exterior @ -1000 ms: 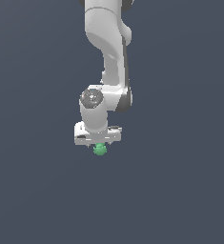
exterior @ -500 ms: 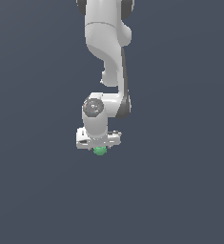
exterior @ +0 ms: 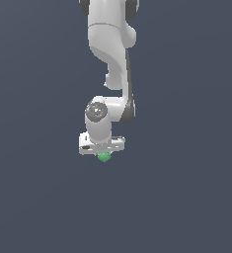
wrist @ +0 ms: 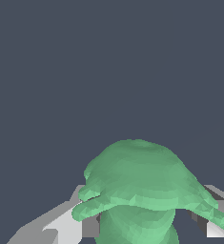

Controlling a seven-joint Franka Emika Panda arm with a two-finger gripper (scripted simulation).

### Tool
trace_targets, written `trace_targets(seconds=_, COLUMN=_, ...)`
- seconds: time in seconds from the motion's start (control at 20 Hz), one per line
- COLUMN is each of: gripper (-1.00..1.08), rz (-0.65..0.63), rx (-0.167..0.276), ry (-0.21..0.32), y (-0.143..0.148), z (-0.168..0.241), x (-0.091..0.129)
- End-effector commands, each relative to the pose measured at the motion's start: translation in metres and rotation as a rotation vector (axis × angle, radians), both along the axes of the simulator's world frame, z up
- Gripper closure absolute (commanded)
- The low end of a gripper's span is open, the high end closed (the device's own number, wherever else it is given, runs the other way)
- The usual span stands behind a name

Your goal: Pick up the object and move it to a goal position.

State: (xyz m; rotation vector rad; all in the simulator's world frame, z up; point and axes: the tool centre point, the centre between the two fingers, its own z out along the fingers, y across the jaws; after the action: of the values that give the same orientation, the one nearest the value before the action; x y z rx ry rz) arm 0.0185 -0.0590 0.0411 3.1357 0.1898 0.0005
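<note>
The object is a small bright green lumpy blob (exterior: 104, 157), just under the white hand in the exterior view. My gripper (exterior: 103, 155) is shut on it, with the white arm reaching down from the top of that view. In the wrist view the green object (wrist: 142, 186) fills the lower middle, broad and rounded above a narrower part. One grey-white finger (wrist: 66, 224) presses on one side and the other finger (wrist: 217, 214) on the opposite side. The fingertips are hidden behind the object in the exterior view.
A plain dark grey-blue surface (exterior: 186, 197) spreads all around, with no other objects, edges or markers in view.
The arm and gripper have shifted slightly down to the green object. The fingers have closed in on it.
</note>
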Motion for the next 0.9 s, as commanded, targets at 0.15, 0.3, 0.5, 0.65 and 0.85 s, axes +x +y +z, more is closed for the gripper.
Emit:
trace_targets(seconds=0.15, gripper=1.08, rz=0.000, rx=0.000, ry=-0.001, y=0.003, z=0.003, x=0.000)
trace_targets(seconds=0.3, gripper=1.08, rz=0.000, rx=0.000, ry=-0.001, y=0.010, z=0.010, x=0.000)
trace_targets(seconds=0.5, gripper=1.08, rz=0.000, rx=0.000, ry=-0.001, y=0.027, z=0.028, x=-0.001)
trace_targets(seconds=0.65, gripper=1.08, rz=0.000, rx=0.000, ry=0.000, y=0.047, z=0.048, x=-0.003)
trace_targets(seconds=0.85, gripper=1.08, rz=0.000, rx=-0.001, ry=0.000, y=0.081, z=0.082, x=-0.004)
